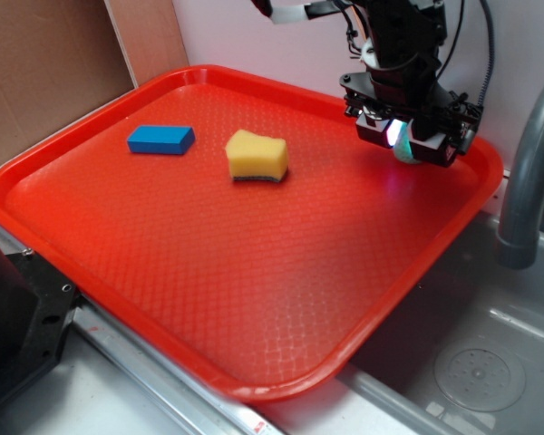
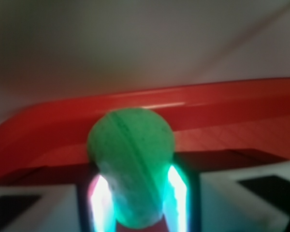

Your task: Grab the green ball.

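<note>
Tray (image 1: 208,299), red and waffled, fills my screen beside a steel sink (image 1: 476,362); blue block (image 1: 160,140) at ten o'clock, sponge (image 1: 257,156), then gripper (image 1: 408,138) at two o'clock clenching the half-hidden green ball (image 2: 130,159).

A red plastic tray (image 1: 208,299) is set beside a steel sink (image 1: 490,362). On it, a blue rectangular block (image 1: 160,140) and a yellow sponge (image 1: 257,156) are seen near each other, apart. A grey faucet (image 1: 530,172) is seen at the right.
</note>
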Controlling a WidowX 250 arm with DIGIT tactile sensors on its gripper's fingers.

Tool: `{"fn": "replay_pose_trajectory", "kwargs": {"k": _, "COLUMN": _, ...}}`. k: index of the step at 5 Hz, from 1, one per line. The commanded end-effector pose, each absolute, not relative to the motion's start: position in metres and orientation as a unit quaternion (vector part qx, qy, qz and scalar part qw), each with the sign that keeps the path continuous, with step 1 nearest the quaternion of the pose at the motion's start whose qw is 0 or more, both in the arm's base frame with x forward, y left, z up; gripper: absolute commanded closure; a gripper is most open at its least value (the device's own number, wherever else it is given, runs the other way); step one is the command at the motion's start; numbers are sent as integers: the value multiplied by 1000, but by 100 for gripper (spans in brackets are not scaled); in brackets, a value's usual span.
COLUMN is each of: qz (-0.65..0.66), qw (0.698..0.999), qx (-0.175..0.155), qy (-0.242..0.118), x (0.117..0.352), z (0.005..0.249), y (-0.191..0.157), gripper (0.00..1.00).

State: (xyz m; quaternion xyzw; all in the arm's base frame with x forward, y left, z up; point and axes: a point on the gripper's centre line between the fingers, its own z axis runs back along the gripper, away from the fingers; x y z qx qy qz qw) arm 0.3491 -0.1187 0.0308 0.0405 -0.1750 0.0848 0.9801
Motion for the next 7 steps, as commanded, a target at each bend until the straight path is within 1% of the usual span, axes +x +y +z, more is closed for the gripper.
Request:
{"fn": "replay_pose_trajectory", "kwargs": {"k": 1, "qz": 84, "qw": 977, "qx": 65, "qy": -183, "x": 322, "z": 84, "y": -119, "gripper": 100}}
{"fn": "replay_pose_trajectory", "kwargs": {"k": 2, "qz": 78, "qw": 990, "qx": 8, "qy": -116, "x": 296, "z": 112, "y": -100, "gripper": 100}}
{"fn": "replay_pose_trajectory", "kwargs": {"k": 3, "qz": 78, "qw": 995, "qx": -16, "qy": -67, "x": 262, "z": 146, "y": -79, "gripper": 100}}
{"fn": "replay_pose_trajectory", "kwargs": {"k": 4, "qz": 72, "qw": 995, "qx": -26, "qy": -67, "x": 236, "z": 165, "y": -64, "gripper": 100}}
{"fn": "replay_pose_trajectory", "kwargs": {"k": 5, "qz": 94, "qw": 994, "qx": -15, "qy": -60, "x": 207, "z": 179, "y": -49, "gripper": 100}}
{"fn": "replay_pose_trajectory", "kwargs": {"k": 6, "qz": 116, "qw": 991, "qx": -20, "qy": -64, "x": 189, "z": 181, "y": -37, "gripper": 100}}
{"fn": "replay_pose_trajectory", "kwargs": {"k": 7, "qz": 114, "qw": 990, "qx": -37, "qy": -73, "x": 189, "z": 179, "y": -29, "gripper": 100}}
